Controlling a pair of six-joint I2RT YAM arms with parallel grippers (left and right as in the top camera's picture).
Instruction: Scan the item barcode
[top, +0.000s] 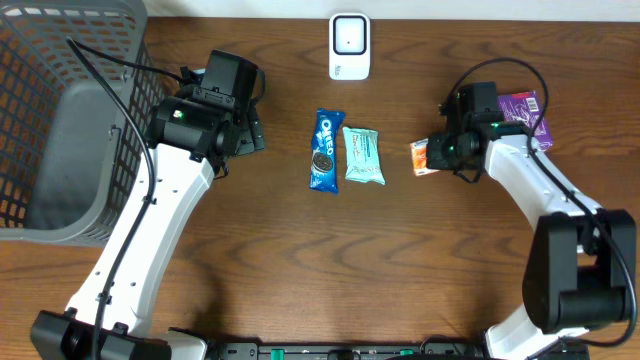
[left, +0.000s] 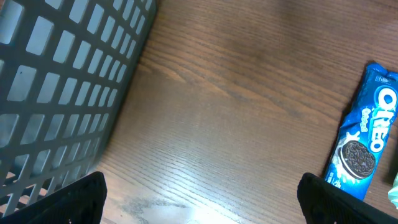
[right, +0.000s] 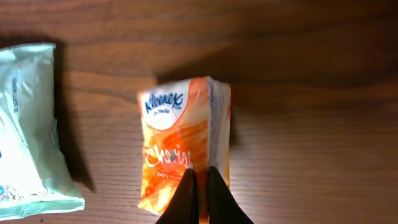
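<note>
Right gripper (right: 200, 173) pinched shut on orange Kleenex pack (right: 177, 134); pack on table beside pale green packet (right: 25, 124). Left gripper (left: 199, 208) wide, empty. Grasp made; lift and pass at white scanner (top: 349, 45) left.

Orange Kleenex tissue pack (right: 183, 143), logo facing up, slightly tilted

Open tabletop (top: 400, 270) spans the lower centre; the basket (top: 60, 120) walls off the upper left, and Oreo pack (top: 325, 150), mint packet (top: 363, 156) and scanner (top: 349, 46) crowd the upper middle.
</note>
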